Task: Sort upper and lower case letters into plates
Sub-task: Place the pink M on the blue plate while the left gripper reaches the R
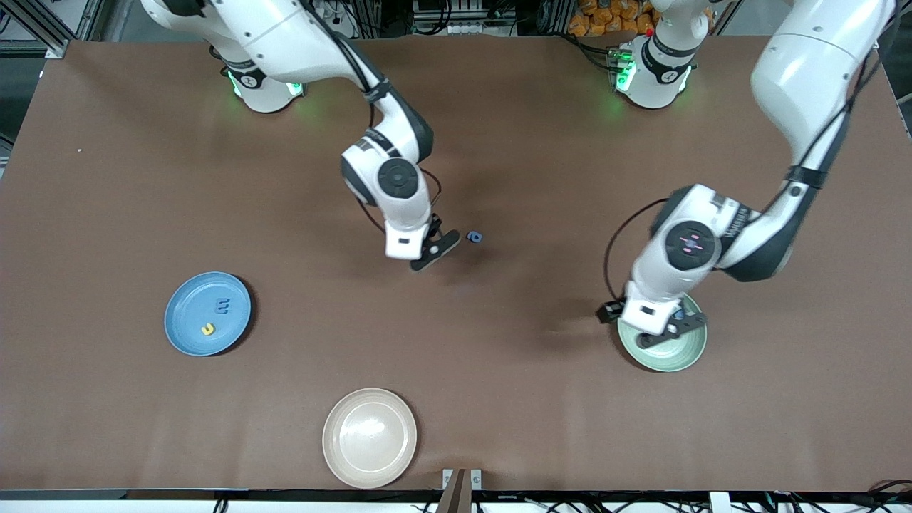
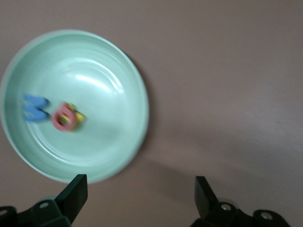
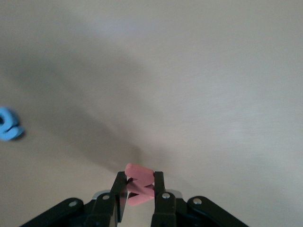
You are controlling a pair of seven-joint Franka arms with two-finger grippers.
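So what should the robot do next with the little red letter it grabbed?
Probably carry it over to one of the plates. The right pincer is shut on the red letter over the table's middle, with a blue letter on the table beside it. I can't read its case, so I can't say which plate. The left pincer is open over the green plate.

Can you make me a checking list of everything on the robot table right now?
Surface: brown table, bare in most places.
Job's things: blue plate holds a blue E and a yellow letter; green plate holds blue, red and yellow letters; a blue letter lies on the table.
Clutter: cream plate.
Grippers: right gripper pinches a pink letter; left gripper open over the green plate.
Cables: black ones along both arms.
Surroundings: metal frame, orange items.
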